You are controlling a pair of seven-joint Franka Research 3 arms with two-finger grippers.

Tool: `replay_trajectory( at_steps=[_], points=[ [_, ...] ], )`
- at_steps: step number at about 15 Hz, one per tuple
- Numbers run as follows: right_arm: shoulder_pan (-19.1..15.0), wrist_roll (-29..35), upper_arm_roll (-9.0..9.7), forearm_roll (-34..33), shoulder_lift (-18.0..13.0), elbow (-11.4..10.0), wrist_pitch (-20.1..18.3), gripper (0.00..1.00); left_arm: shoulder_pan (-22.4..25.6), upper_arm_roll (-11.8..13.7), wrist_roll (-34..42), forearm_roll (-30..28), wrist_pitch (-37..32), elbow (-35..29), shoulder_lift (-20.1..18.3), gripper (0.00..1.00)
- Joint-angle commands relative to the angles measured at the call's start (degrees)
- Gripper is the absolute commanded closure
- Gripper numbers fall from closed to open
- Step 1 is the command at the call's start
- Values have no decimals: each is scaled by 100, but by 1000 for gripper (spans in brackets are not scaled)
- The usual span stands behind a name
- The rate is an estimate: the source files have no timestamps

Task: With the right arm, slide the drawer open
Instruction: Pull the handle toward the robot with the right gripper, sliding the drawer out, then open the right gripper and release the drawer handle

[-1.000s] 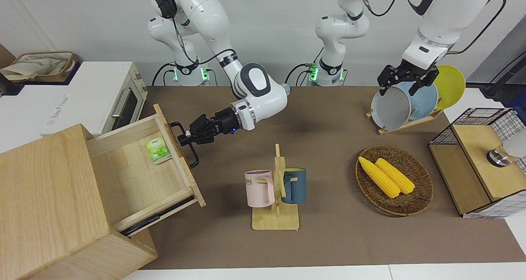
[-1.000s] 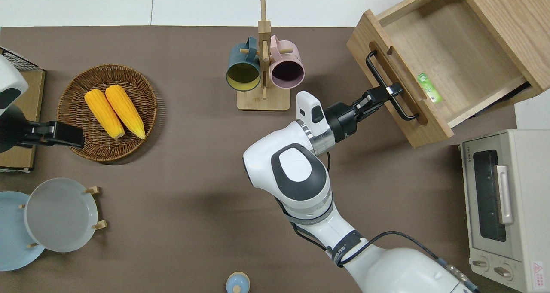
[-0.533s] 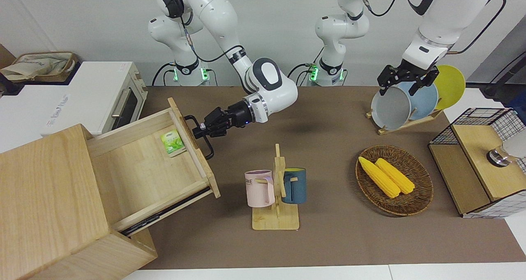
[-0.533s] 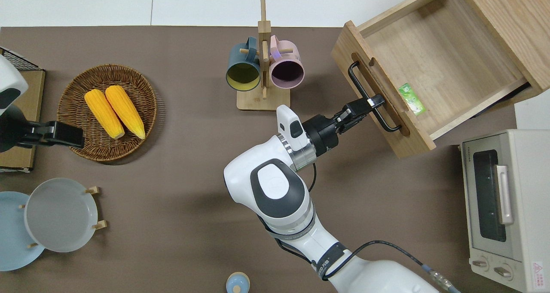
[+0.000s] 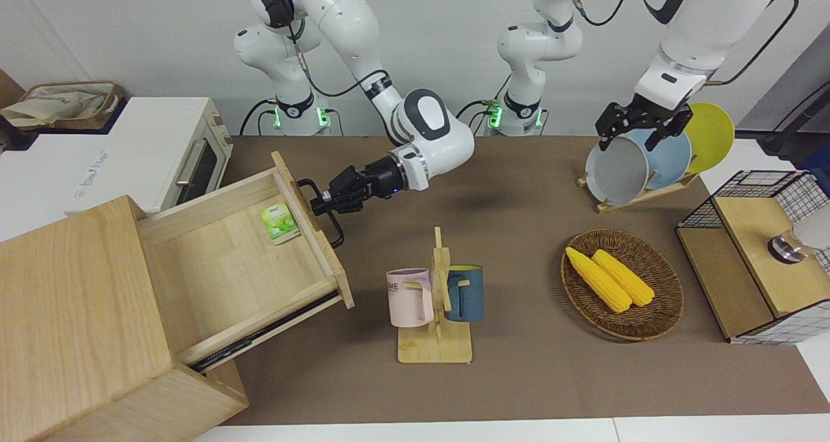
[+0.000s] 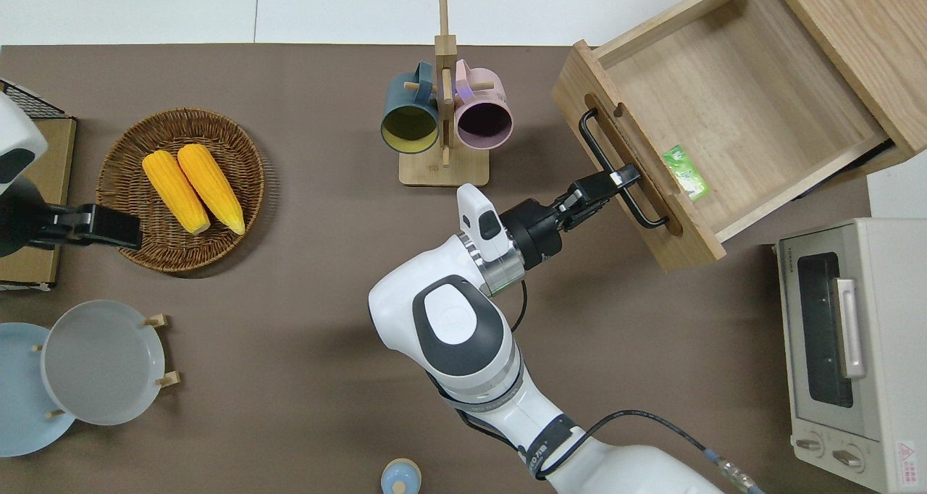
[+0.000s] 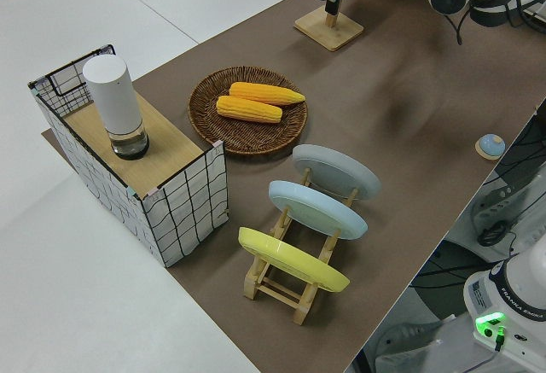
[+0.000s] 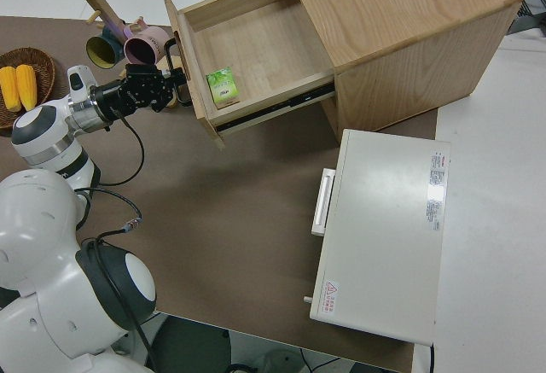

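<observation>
So the drawer (image 6: 724,110) is pulled well out of its box (image 5: 71,312) at the right arm's end of the worktop, a green packet (image 6: 685,172) lying inside against the front panel. Right gripper (image 6: 614,184) has its jaws clamped on the handle (image 6: 615,168) near mid-bar, which looks like the sensible grab point: stiff metal, rigid wood, probably smooth on its rails. Left arm's parked.

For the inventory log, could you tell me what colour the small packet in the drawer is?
Green, with white at one end; the packet shows best in the front view.
</observation>
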Motion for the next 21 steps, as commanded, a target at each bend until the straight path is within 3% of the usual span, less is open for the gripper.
replay_trajectory(
  at_steps=[1,4,8,12,13,18,21],
  points=[
    [135,-85,-100,-193,-2,260,-312,34,22,-37,55,98,-113,149,65,7],
    [170,-41,-101,-159,-2,260,-313,17,22,-37,55,98,-113,149,65,7],
    [222,898,-101,298,-2,260,-234,15,22,-37,55,98,-113,149,65,7],
    [336,1014,-83,447,-11,312,-243,15,22,-37,55,98,-113,140,65,7],
    [372,1031,-83,648,-2,478,-234,17,22,-37,55,98,-113,140,65,7],
    [591,1040,-57,1404,-11,918,-112,15,22,-37,55,98,-113,149,65,7],
    [583,1032,-48,2159,-46,1419,-6,17,22,-37,55,98,-113,149,65,7]
  ],
)
